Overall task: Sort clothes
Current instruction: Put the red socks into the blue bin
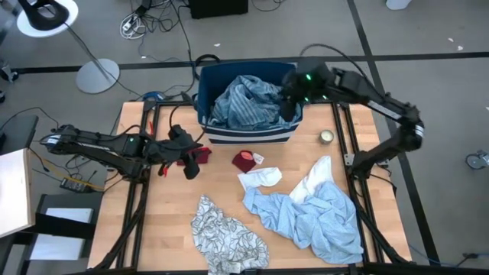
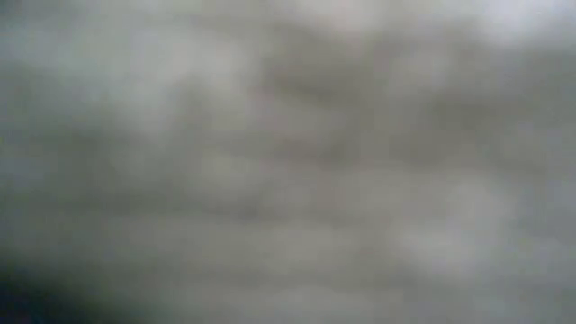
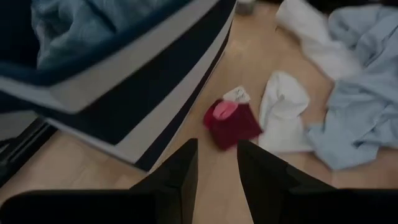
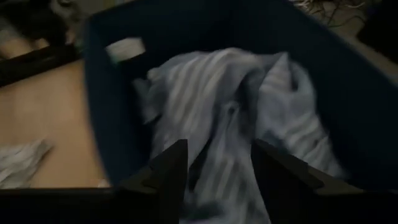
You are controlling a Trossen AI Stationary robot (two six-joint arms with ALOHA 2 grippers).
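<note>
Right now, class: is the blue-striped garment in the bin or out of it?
In. The blue-striped garment lies bunched inside the bin's walls.

Your left arm lay stretched low from the table's left edge toward the middle, forearm nearly level, and your left gripper [image 1: 192, 160] pointed along the surface with its two dark fingers [image 3: 180, 177] parted, a clear gap showing between them. Your right arm came in from the right side, bent sharply at the elbow, then reached back across toward the far centre. Your right gripper [image 1: 289, 103] hung there tilted downward, its fingers [image 4: 171, 171] spread apart with nothing clamped between them.
</note>
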